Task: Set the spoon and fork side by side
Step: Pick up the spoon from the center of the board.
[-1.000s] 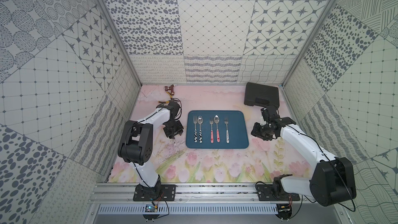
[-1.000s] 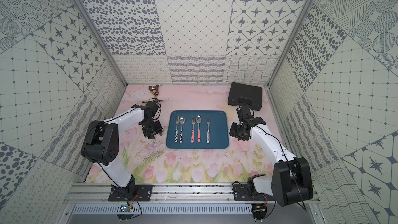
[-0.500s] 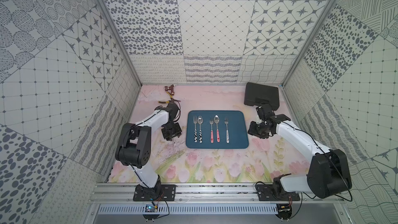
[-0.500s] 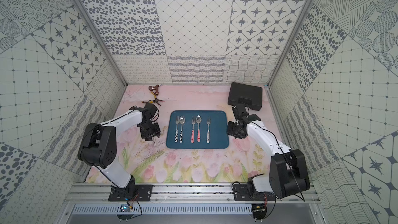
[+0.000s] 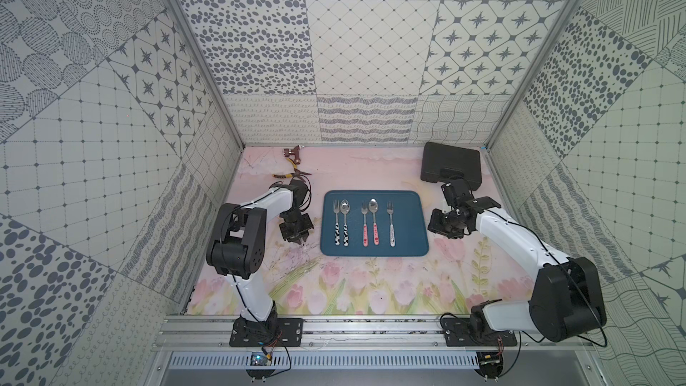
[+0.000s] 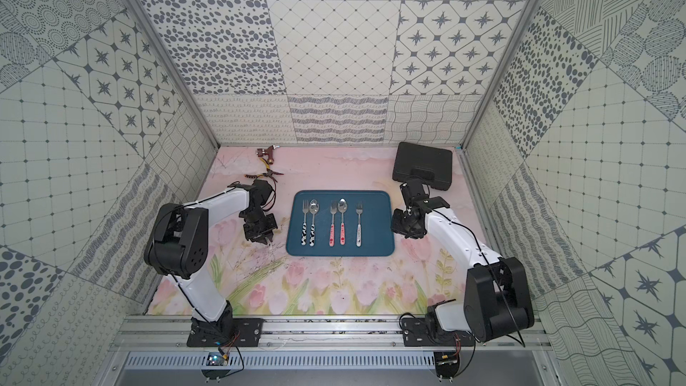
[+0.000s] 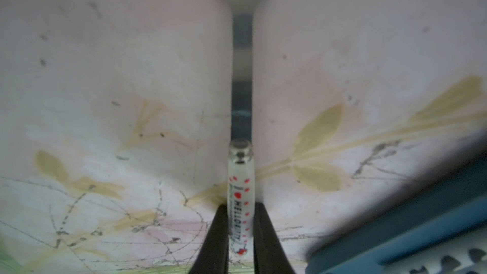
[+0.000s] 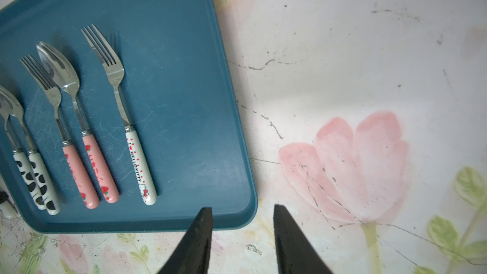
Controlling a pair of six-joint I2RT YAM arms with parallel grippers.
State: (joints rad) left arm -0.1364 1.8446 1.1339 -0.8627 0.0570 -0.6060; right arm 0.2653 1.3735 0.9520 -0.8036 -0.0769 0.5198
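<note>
Starting at the left, the left gripper (image 7: pixel 240 208) has its black jaws clamped on the white, red-dotted plastic handle of a Hello Kitty spoon (image 7: pixel 240 177). The metal neck runs straight away from the jaws. Its far end is a blur, so calling it a spoon is a judgement, made because the matching fork lacks a partner.

In both top views this gripper (image 5: pixel 297 237) (image 6: pixel 261 236) sits over the flowered mat, just off the 9 o'clock rim of the blue rectangular plastic tray (image 5: pixel 410 228). The spoon itself is hidden under the wrist there. Which way its long axis points, and whether it is clear of the mat, cannot be told.

On the tray, all cutlery lies with heads at 12 o'clock and handles at 6:
- a cow-patterned fork (image 5: pixel 336 224) and spoon (image 5: pixel 345 222)
- a pink strawberry-handled fork (image 5: pixel 365 226) and spoon (image 5: pixel 375 222)
- the lone white-handled Hello Kitty fork (image 5: pixel 391 224) (image 8: pixel 133 141)

Each spoon lies at its fork's 3 o'clock, so the bare strip between the lone fork and the 3 o'clock rim looks like the target.

That strip lies at 3 o'clock from the holding jaws, beyond both finished pairs. The carry should cross above them and turn the spoon to the 12-to-6 line.

The right gripper (image 8: pixel 241 206) is nearer that strip but hangs with its jaws parted and empty beside the tray's corner.
</note>
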